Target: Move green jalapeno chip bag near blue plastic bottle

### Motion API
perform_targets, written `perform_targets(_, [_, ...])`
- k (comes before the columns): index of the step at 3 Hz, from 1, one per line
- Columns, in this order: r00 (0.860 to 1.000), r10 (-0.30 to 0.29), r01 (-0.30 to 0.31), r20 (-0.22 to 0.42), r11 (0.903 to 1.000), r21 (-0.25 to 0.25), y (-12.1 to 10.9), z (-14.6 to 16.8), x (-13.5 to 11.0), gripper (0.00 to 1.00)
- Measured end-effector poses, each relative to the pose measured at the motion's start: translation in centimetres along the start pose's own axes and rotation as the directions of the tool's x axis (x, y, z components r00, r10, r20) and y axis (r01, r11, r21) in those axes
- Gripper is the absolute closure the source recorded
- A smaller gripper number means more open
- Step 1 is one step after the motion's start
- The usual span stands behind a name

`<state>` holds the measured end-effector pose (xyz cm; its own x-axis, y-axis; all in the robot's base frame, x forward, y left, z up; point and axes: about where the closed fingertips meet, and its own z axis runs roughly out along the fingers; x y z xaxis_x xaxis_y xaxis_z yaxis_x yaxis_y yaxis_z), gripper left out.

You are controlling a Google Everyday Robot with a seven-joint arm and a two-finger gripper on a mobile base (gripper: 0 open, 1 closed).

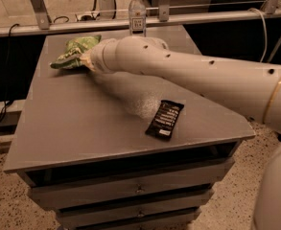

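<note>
As jaws hold it, green jalapeno chip bag (76,51), crinkly, pale-lettered

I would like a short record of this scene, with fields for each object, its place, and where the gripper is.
surface: grey table top
bag: crinkly green chip bag with white lettering, held at the far left of the table
bottle: clear plastic bottle with white cap, upright at the far edge, right of the bag and apart from it
wrapper: flat black bar wrapper, lying near the front right
gripper: gripper at the bag's right end, mostly hidden by the white arm
</note>
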<state>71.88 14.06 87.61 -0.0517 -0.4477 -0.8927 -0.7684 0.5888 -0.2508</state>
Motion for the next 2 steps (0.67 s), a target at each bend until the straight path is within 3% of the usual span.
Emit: perform_targets(2, [1.0,0.009,-0.009,-0.005,0.9996,0.026,-5.2,-5.6,2.0,1.0])
